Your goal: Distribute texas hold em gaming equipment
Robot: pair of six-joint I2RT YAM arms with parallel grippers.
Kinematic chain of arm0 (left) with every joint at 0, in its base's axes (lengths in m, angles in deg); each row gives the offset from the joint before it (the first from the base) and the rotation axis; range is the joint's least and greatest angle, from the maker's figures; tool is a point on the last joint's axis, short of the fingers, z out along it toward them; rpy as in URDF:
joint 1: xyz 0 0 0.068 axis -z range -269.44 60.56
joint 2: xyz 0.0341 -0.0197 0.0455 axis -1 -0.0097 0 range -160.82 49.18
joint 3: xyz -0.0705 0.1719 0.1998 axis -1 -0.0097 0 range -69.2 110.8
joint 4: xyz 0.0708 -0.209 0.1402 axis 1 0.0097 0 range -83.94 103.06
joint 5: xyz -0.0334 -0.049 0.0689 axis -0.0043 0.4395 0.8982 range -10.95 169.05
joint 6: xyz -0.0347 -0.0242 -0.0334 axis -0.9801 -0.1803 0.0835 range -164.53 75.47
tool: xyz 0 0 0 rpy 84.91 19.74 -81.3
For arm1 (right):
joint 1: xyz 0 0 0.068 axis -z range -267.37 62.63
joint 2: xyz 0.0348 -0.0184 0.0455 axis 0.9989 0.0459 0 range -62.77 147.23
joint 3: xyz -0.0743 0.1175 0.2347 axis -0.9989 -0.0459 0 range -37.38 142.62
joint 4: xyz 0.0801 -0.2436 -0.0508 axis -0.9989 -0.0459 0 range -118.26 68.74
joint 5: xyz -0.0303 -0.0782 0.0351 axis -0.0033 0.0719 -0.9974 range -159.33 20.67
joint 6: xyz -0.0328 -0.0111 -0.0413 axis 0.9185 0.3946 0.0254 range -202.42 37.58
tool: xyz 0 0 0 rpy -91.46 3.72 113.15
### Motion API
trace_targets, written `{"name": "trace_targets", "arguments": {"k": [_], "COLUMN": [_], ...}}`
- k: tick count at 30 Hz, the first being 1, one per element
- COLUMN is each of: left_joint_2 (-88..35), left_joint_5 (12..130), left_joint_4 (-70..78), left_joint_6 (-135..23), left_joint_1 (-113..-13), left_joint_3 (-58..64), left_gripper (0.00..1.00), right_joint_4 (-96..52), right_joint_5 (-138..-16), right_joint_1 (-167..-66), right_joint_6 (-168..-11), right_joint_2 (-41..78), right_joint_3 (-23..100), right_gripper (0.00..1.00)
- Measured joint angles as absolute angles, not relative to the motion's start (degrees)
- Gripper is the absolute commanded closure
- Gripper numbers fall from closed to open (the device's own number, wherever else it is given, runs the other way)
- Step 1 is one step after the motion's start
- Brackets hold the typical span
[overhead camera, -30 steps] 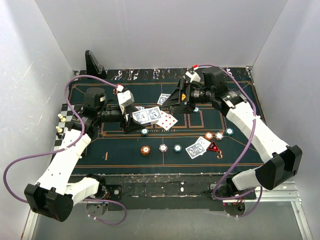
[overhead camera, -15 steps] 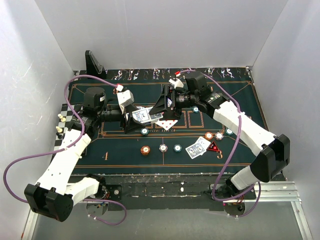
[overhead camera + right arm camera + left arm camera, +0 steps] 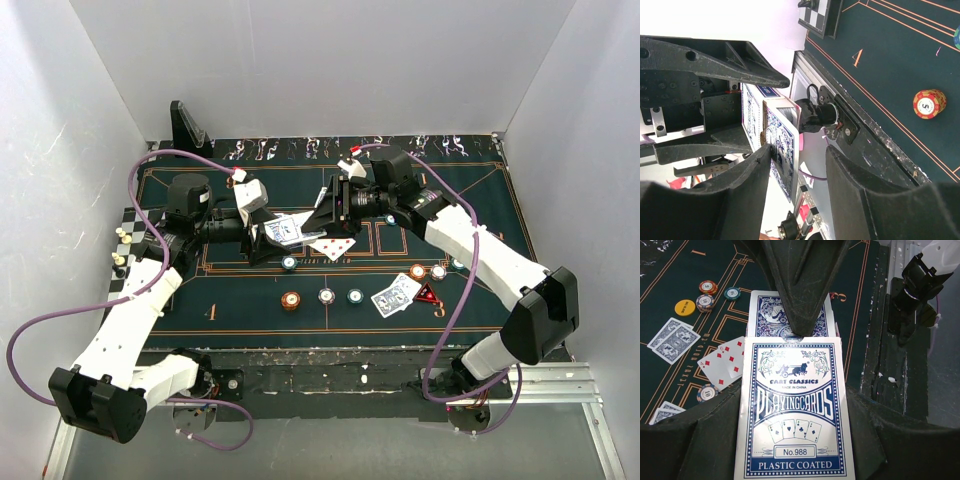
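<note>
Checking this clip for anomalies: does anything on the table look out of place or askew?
Two overlapping cards lie face up, red pips showing, tilted on the green mat and partly hidden by the deck clamped in the left gripper. The other dealt cards nearby show blue backs. Nothing looks spilled or damaged.

Blue-and-white playing-card box (image 3: 792, 410) was held off the mat (image 3: 240, 290), mid-mat, with a blue-backed card (image 3: 790, 315) sticking out past its far end. Two face-up diamonds cards (image 3: 338, 247) lay beside it. Orange chip (image 3: 291, 300), white chip (image 3: 326, 295) and teal chip (image 3: 354, 295) sat in a row toward the near edge, red triangular marker (image 3: 427, 294) to their right.
</note>
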State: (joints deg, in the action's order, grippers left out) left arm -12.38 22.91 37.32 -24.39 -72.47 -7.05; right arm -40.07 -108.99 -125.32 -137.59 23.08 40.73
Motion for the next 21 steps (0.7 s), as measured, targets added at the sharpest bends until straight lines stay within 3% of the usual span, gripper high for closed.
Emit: {"name": "trace_targets", "arguments": {"k": [15, 21], "left_joint_2": [-12.38, -12.33], "left_joint_5": [22.86, 22.82], "left_joint_4": [37.26, 37.24], "left_joint_6": [-25.46, -25.70], "left_joint_1": [-72.47, -72.47], "left_joint_3": [-6.50, -6.26], "left_gripper": [0.90, 0.90], "right_joint_4": [-38.67, -38.69], "right_joint_5": [-109.34, -109.30], "right_joint_1": [-121.37, -120.74], "right_joint_6": [-138.03, -138.03], "right_joint_2": [19.73, 19.03], "right_joint_3": [37.82, 37.78], "right_gripper": [0.51, 0.57]}}
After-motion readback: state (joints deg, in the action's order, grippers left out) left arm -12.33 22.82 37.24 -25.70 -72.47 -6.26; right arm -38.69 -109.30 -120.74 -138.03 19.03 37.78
